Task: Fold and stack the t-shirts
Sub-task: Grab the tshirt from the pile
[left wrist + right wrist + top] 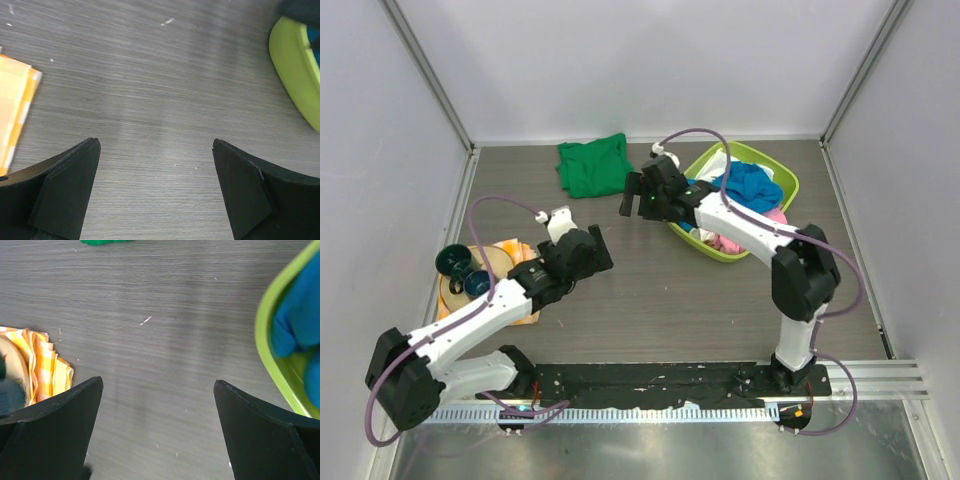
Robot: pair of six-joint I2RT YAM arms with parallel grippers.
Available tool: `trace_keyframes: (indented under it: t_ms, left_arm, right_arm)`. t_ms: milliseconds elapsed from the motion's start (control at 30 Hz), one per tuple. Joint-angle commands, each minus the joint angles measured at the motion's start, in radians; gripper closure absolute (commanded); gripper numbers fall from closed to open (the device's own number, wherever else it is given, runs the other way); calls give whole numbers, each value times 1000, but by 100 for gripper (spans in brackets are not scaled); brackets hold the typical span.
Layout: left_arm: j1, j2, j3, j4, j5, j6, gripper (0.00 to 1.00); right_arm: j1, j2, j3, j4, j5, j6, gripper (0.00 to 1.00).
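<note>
T-shirts are gripped by neither end effector. The left end effector [155, 145] is seen with its two black fingers spread wide and nothing between them, held over bare grey wood-grain worktop [650, 300] left of the middle. The right end effector [159, 382] is likewise spread wide and empty, held over the worktop further back, near the middle. Just beside the right end effector, on its right, a lime-green oval plastic basket [790, 182] is placed at the back right of the worktop. A crumpled bright blue t-shirt [752, 186] is heaped inside it, with a pink t-shirt [728, 242] and a piece of white cloth [713, 165] also lying in the basket. A plain green t-shirt [592, 165] is laid folded in a rough square on the worktop at the back, left of the basket and apart from it. At the left edge, close to the left arm, a small orange-yellow checked cloth [515, 250] is spread out. A dark teal cup [452, 262] and a dark blue cup [477, 284] are set on it.
</note>
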Motion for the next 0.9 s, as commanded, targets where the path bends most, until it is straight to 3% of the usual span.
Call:
trace_keyframes:
  t_ms: [0, 233, 567, 867]
  left_arm:
    - [-4, -115, -13, -45, -118, -18, 0]
    - [-1, -172, -25, -65, -142, -15, 0]
    - [-1, -112, -19, -37, -127, 8, 0]
    - [5, -92, -22, -11, -121, 17, 0]
  right_arm:
    - [-1, 115, 89, 122, -55, 14, 0]
    - [-1, 318, 225, 236, -94, -5, 0]
    - [-10, 554, 472, 127, -28, -63, 0]
    - [-93, 442, 287, 105, 71, -89, 0]
